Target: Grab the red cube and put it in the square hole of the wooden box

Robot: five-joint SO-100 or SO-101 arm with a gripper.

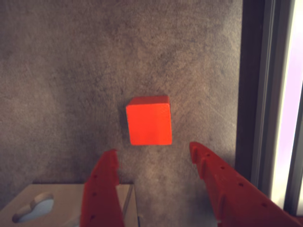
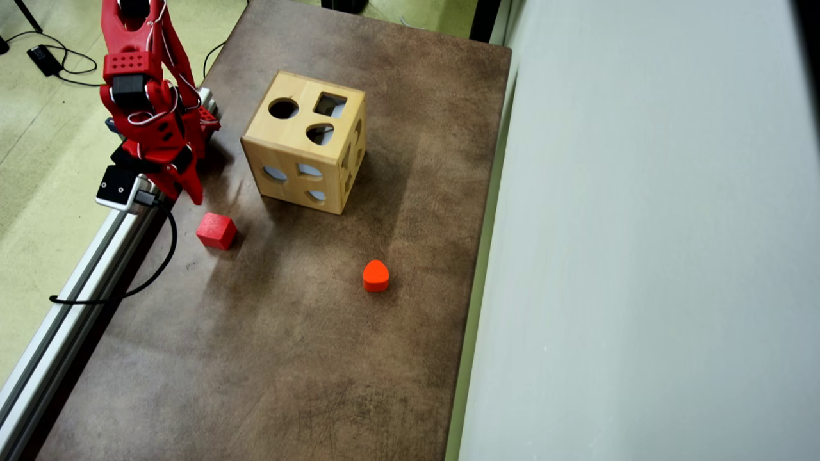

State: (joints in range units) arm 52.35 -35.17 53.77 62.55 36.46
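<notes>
The red cube (image 1: pixel 149 120) lies on the brown table, just beyond my fingertips in the wrist view and roughly centred on the gap between them. My gripper (image 1: pixel 152 151) is open, with nothing between its fingers. In the overhead view the gripper (image 2: pixel 189 187) hangs near the table's left edge, a little up and left of the red cube (image 2: pixel 216 230). The wooden box (image 2: pixel 304 141) stands to the right of the gripper. Its top face holds the square hole (image 2: pixel 330 104), a round hole (image 2: pixel 283 108) and a teardrop hole (image 2: pixel 319 133). A corner of the wooden box (image 1: pixel 47 201) shows behind my left finger.
An orange-red heart-like block (image 2: pixel 376 275) lies on the table right of the cube. An aluminium rail (image 2: pixel 77 282) runs along the table's left edge, and shows as the rail (image 1: pixel 265 94) at the right of the wrist view. A grey wall (image 2: pixel 640 256) borders the table's right side.
</notes>
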